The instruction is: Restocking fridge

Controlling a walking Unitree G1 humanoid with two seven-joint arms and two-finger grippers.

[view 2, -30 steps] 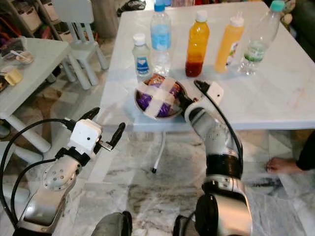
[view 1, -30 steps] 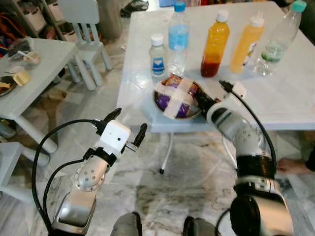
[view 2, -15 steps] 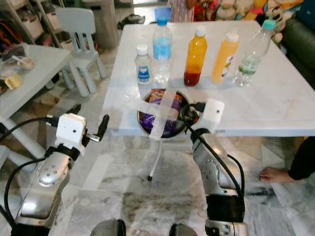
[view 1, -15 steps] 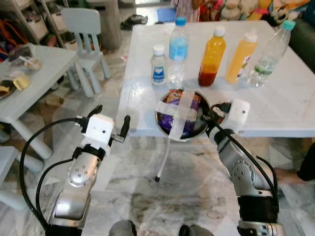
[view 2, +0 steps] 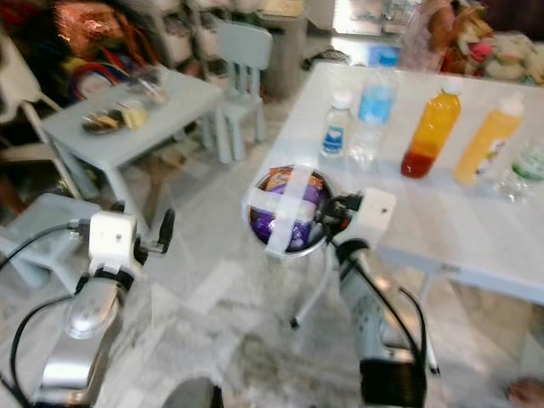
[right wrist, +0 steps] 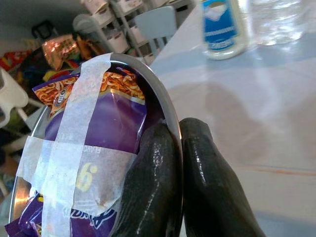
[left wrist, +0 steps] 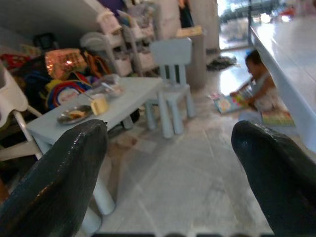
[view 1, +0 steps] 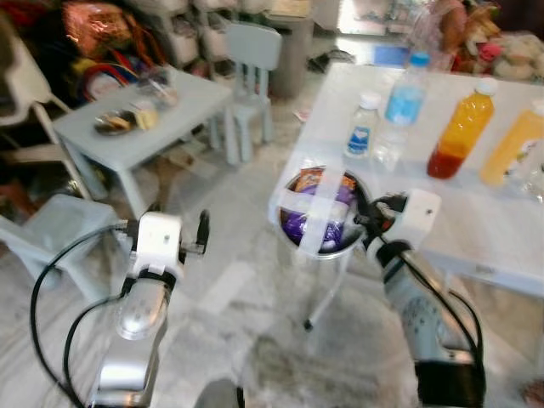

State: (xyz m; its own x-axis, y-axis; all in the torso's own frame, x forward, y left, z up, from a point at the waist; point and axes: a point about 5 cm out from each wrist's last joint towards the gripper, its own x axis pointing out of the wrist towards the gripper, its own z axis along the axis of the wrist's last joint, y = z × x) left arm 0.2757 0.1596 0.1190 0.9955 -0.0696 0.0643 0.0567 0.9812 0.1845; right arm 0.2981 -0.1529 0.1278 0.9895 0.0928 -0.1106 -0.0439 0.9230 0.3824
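My right gripper (right wrist: pixel 177 163) is clamped on the rim of the steel bowl (view 1: pixel 293 234), one finger inside and one outside, the jaws pinched together on the thin metal wall. The bowl holds purple and orange snack packets (right wrist: pixel 106 116) strapped down by a cross of white tape (view 1: pixel 321 212). From the head camera I see the bowl at the near left corner of the white surface (view 1: pixel 501 225); it is held just off that corner, not resting on it.

Along the far part of the surface stand a small bottle with a blue label (view 1: pixel 362 129), a taller water bottle with a blue cap (view 1: pixel 402 106), a bottle of orange drink with red at the bottom (view 1: pixel 463 132) and a yellow-orange bottle (view 1: pixel 515 146) at the right.

My left gripper (view 1: pixel 174 234) hangs in the air over the tiled floor (left wrist: pixel 197 182), well apart from the surface, its jaws wide apart and holding nothing. Beyond its fingers I see a low pale-blue table (left wrist: pixel 106 111) with dishes, a small chair (left wrist: pixel 173 64), and a person sitting on the floor with books (left wrist: pixel 256 84).
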